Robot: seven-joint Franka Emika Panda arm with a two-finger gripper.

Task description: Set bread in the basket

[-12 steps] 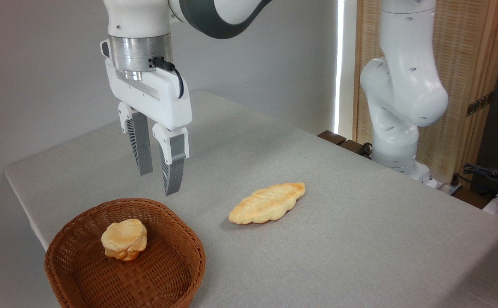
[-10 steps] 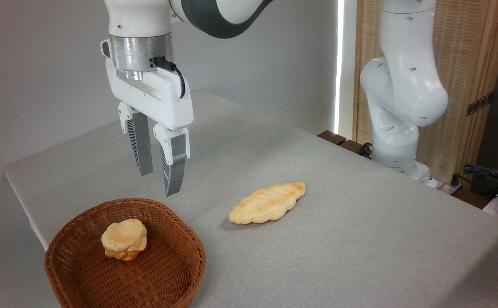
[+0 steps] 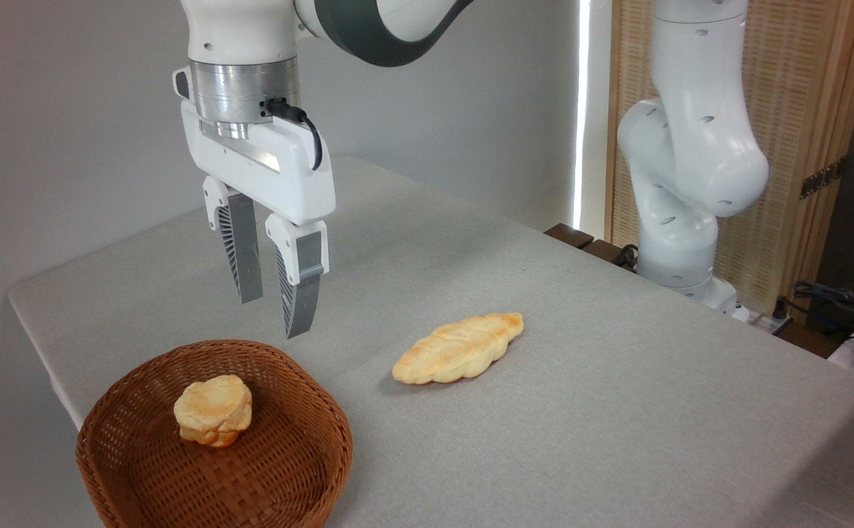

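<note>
The basket (image 3: pixel 126 469) is cropped at the bottom edge.

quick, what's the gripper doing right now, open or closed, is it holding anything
Gripper: open, a wide gap between its fingers, holding nothing, in the air above the far rim of the basket.

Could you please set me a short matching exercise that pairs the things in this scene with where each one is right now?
Things:
1. bread
2. round bun
3. gripper
4. basket

Places:
A. inside the basket
B. in the air above the basket's far rim, holding nothing
C. at the table's near left corner
D. flat on the tablecloth, right of the basket

Pairs: 1-D, 2-A, 3-B, 4-C
</note>
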